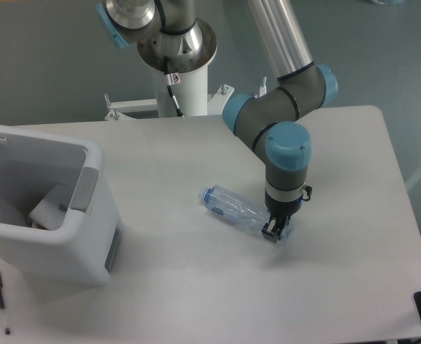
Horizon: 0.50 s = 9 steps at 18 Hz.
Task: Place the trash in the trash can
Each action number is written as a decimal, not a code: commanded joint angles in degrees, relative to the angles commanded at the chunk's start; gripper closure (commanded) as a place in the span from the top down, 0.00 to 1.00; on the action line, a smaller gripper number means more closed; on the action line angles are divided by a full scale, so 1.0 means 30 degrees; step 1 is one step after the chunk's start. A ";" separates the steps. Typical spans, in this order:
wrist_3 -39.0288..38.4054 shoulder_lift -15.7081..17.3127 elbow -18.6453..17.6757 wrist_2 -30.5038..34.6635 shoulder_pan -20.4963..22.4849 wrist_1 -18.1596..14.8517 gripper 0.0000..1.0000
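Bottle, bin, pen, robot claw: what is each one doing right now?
water bottle: lying on its side on the table, one end between the gripper's fingers.
gripper: down at the bottle's end; grip unclear.
trash can: upright, open, white carton inside.
pen: lying flat beside the can.

trash can (49, 215) on counter (196, 287) left | carton (49, 209) in it | pen (1, 290) before can | bottle (235, 209) lying centre-right | tool (273, 231) at its right end
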 joint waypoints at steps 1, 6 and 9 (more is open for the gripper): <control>0.0029 0.0147 0.0117 0.0000 0.0000 -0.0029 0.44; 0.1084 0.0617 0.1315 0.0000 -0.0291 -0.0088 0.40; 0.1230 0.0909 0.2371 -0.0030 -0.0613 -0.0117 0.40</control>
